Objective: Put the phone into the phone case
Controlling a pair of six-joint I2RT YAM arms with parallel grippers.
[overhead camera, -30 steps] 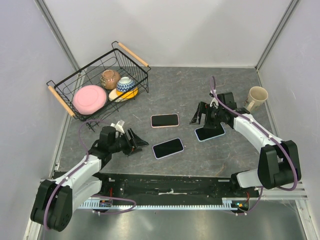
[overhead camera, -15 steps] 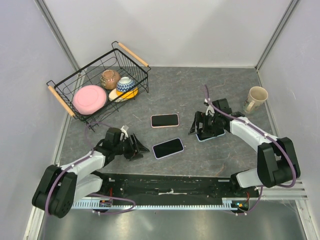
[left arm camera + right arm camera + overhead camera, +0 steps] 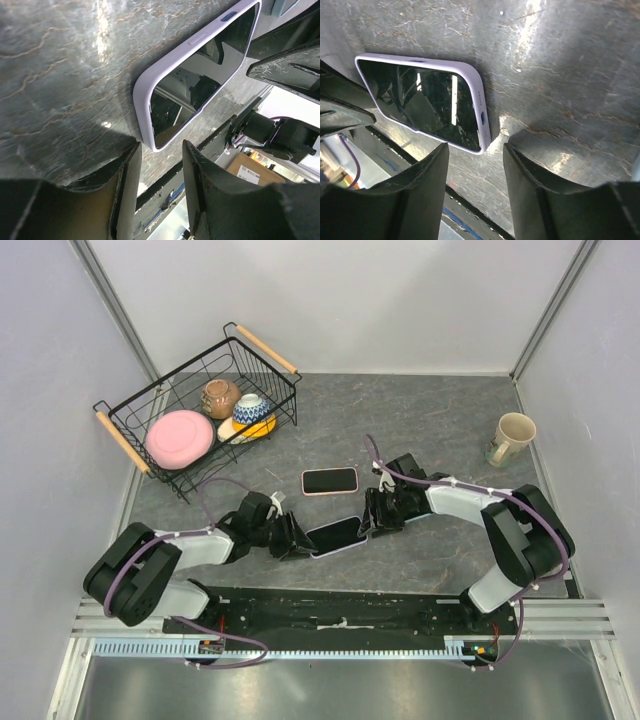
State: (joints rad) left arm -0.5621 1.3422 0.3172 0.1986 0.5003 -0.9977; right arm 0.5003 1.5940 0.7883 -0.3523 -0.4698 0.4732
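phone (image 3: 195, 85) side buttons (image 3: 200, 38) show in left wrist, not overhead.

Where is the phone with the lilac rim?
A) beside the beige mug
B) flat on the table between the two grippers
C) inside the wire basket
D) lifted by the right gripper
B: the phone lies flat on the table, the left gripper at one end and the right gripper at the other.

— Left end of the base plate (image 3: 340, 609)?
— I log one left arm (image 3: 195, 543): white links, black joints, purple cable (image 3: 220, 481) alongside.
— Right end?
— Right arm (image 3: 455, 498), same finish. On its wrist view I list scuffed matte-black fingers (image 3: 415, 200).
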